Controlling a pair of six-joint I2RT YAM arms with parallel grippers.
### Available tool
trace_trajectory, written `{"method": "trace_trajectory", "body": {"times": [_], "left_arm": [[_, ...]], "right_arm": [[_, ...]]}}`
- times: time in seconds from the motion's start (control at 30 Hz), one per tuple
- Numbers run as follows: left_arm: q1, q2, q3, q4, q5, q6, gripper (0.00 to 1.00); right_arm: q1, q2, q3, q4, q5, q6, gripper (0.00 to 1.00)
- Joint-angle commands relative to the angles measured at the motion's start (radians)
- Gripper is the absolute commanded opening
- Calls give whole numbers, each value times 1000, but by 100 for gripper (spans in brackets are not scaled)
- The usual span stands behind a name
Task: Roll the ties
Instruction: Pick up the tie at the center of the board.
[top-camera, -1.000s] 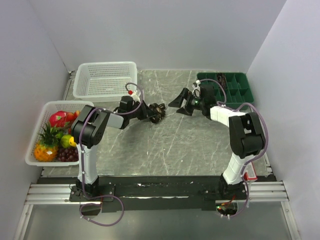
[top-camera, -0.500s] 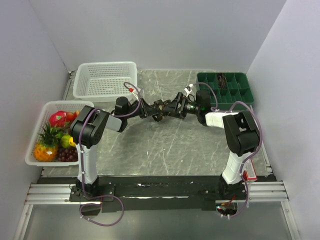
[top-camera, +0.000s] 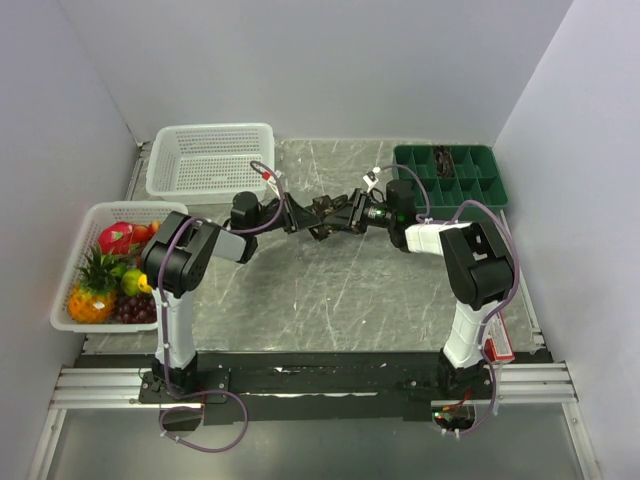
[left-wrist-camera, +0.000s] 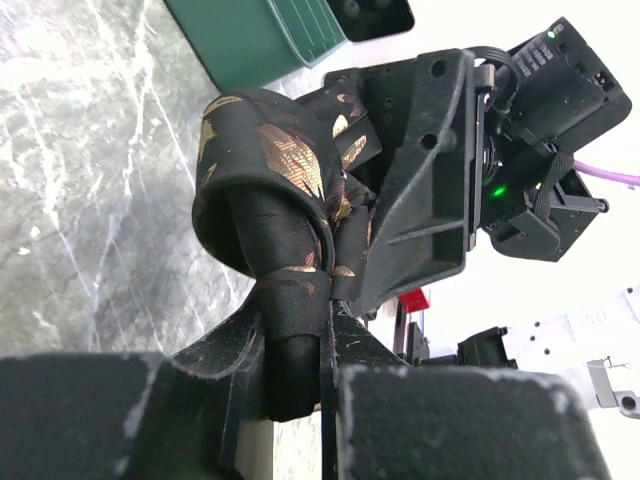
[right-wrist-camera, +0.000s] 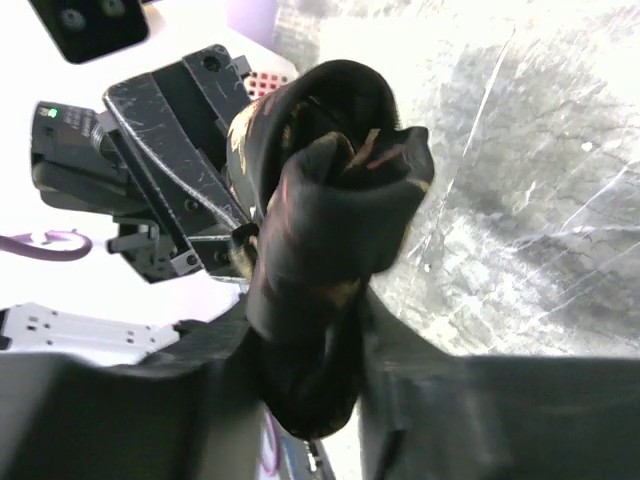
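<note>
Stretching inward from both sides, meeting nose to nose. Pinching the rolled tie (top-camera: 322, 207) with the left pincer (top-camera: 303, 214), gripping it likewise with the right pincer (top-camera: 343, 212), holding it over the middle of the bench (top-camera: 330, 295).

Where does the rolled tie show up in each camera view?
Top external: the rolled tie is mid-table toward the rear, between the left hand and the right hand.
Left wrist: centre-left, rising out of the left hand.
Right wrist: centre, rising out of the right hand.
Shared landmark: the grey marble tabletop, visible in all three.
</note>
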Motion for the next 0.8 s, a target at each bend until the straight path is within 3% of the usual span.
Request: {"method": "trace_trajectory", "body": {"times": [0.0, 0.03, 0.07, 0.13, 0.23, 0.27, 0.33, 0.37, 0.43, 0.63, 0.77], "left_arm": [[-14, -48, 18, 59, 38, 16, 1], [-15, -50, 18, 67, 45, 14, 1], [-15, -50, 15, 71, 45, 13, 1], [-15, -59, 8, 78, 48, 20, 4], [-15, -91, -11, 23, 19, 78, 34], [-15, -102, -14, -23, 2, 99, 50], [-14, -134, -15, -60, -15, 148, 71], [-14, -146, -15, -95, -27, 163, 86], [-5, -179, -11, -131, -39, 200, 98], [47, -271, -37, -177, -76, 224, 96], [61, -341, -65, -247, -119, 284, 96]], "right_arm": [[9, 2, 7, 120, 40, 56, 20], [6, -2, 4, 122, 46, 56, 14], [8, -7, 1, 125, 54, 61, 0], [8, -28, -10, 133, 76, 56, 0], [8, -68, -10, 107, 110, 30, 0], [8, -78, -7, 93, 116, 12, 0], [6, -105, 8, 56, 133, -3, 0], [6, -114, 16, 35, 141, -22, 0], [6, -141, 39, -22, 159, -45, 0], [-29, -191, 99, -171, 213, -154, 0], [-75, -223, 183, -384, 285, -299, 0]]}}
